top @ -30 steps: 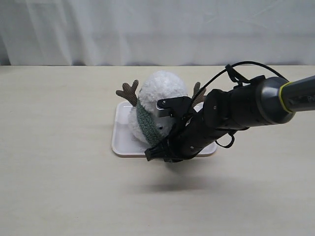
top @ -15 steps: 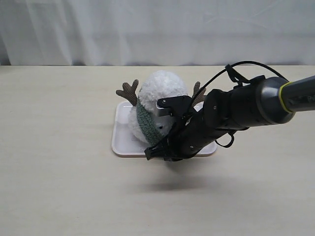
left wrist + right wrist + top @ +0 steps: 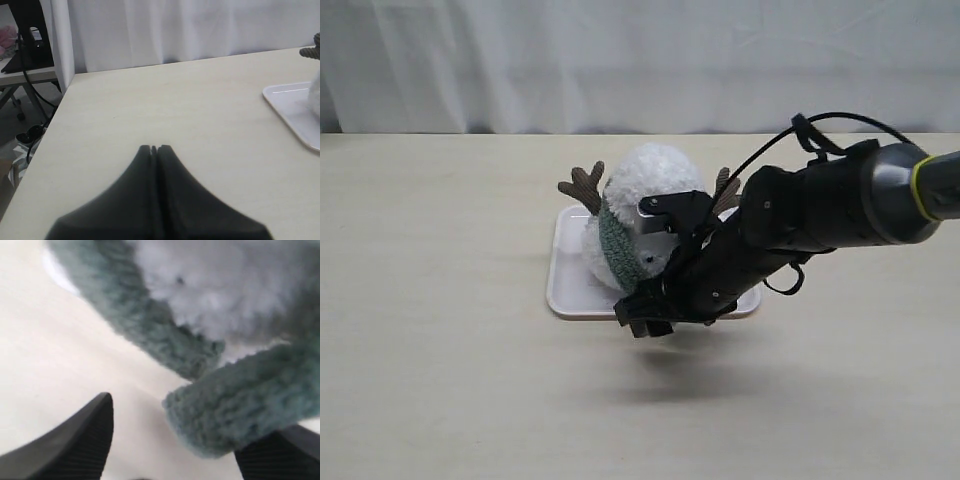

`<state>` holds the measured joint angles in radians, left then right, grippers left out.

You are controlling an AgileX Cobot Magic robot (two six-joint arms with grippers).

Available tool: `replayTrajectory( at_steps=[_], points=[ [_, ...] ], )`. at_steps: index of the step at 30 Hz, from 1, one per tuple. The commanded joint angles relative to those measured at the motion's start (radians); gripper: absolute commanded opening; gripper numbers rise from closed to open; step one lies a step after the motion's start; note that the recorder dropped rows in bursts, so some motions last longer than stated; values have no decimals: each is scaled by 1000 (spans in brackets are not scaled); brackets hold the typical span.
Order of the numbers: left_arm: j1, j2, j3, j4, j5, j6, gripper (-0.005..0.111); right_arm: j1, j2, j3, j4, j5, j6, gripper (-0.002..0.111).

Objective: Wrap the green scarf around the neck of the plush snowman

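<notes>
On the tray (image 3: 568, 298), the snowman (image 3: 655, 185) is seated with the scarf (image 3: 614, 250) wound round it. At its 5 o'clock the right gripper (image 3: 643, 319) is spread wide, so the scarf end lies free; the left gripper (image 3: 155, 149) is shut.

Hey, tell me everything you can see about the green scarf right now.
The green scarf is a fuzzy, dull sage-green knit strip, thick and rope-like. It bands the plush snowman at the crease between head and body, pressed into the white fur. The right wrist view shows one stretch running along under the fur. A blunt loose end sits beside it, between the spread fingers of the open right end effector, close to one finger. Whether they touch is unclear.
</notes>
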<state>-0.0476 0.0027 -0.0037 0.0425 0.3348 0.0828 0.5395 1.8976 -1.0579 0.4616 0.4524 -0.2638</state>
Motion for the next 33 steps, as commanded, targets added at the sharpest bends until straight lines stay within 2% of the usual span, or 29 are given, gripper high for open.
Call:
replayTrajectory(
  at_steps=[1, 19, 33],
  points=[
    [1, -3, 4, -2, -13, -1, 0, -2, -88, 1, 1, 29, 15, 64],
    [1, -3, 4, -2, -10, -1, 0, -2, -380, 1, 30, 275, 44, 64],
    [1, -3, 4, -2, -10, -1, 0, -2, -763, 3, 113, 420, 9, 62]
  ],
)
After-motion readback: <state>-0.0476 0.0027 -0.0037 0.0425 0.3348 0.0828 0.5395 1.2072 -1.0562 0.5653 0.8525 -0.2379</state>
